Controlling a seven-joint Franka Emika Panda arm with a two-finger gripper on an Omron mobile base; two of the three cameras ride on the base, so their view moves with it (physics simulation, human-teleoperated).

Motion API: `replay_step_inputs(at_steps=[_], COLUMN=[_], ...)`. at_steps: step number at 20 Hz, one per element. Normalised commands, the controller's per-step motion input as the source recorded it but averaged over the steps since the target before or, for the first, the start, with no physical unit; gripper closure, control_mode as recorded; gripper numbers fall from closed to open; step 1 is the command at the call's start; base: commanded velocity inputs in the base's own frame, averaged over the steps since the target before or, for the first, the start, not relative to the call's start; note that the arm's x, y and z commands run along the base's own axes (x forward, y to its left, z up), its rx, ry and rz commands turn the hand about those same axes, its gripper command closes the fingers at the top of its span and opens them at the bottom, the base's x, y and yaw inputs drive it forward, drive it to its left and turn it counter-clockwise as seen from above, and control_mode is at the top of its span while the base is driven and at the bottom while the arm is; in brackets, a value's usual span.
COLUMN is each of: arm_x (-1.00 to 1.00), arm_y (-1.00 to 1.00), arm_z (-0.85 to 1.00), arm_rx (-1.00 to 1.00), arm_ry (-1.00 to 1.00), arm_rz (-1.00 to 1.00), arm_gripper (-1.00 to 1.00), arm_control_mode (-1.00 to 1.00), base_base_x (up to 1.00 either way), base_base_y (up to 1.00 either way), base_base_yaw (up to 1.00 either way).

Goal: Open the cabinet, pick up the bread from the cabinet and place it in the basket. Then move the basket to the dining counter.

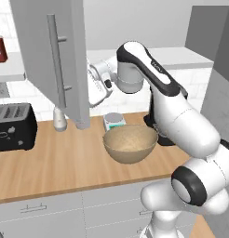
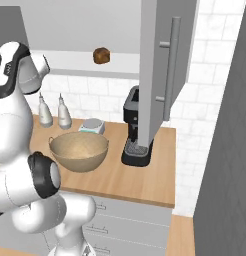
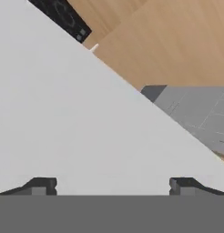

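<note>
In the right base view the bread (image 2: 101, 55) sat on the cabinet shelf in the upper middle of the frame, a small dark brown lump standing alone. Both cabinet (image 2: 160, 60) doors hung swung out. The gripper (image 3: 113, 184) showed at the bottom of the hand view with its dark tips spread wide and nothing between them, facing a pale grey panel, probably a door face. The basket (image 1: 130, 142) rested on the wooden worktop at the centre of the left base view, below the shelf.

The bread looked light and slightly yielding, likely to crumble under a hard squeeze. A gentle pinch across its middle, the tips on opposite sides, would probably suit it best.
</note>
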Motion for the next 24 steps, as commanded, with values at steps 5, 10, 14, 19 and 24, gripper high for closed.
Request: replay_step_inputs(at_steps=[5,10,14,19,24], arm_x=[0.1,0.28,0.13,0.44,0.06], arm_y=[1.0,1.0,0.38,-0.73,-1.0], arm_z=[-0.49,-0.15,0.0,-0.12,-0.33], arm_rx=[0.0,-0.05,-0.01,-0.04,-0.23], arm_ry=[0.09,0.0,0.0,-0.09,-0.31], arm_rz=[0.03,-0.08,-0.09,0.0,0.0], arm_gripper=[-1.0,-1.0,-1.0,-1.0,-1.0], arm_control_mode=[-1.0,-1.0,-1.0,-1.0,-1.0], base_base_x=[0.0,0.0,0.0,0.0,0.0], base_base_y=[0.0,0.0,0.0,0.0,0.0], base_base_yaw=[0.0,0.0,0.0,0.0,0.0])
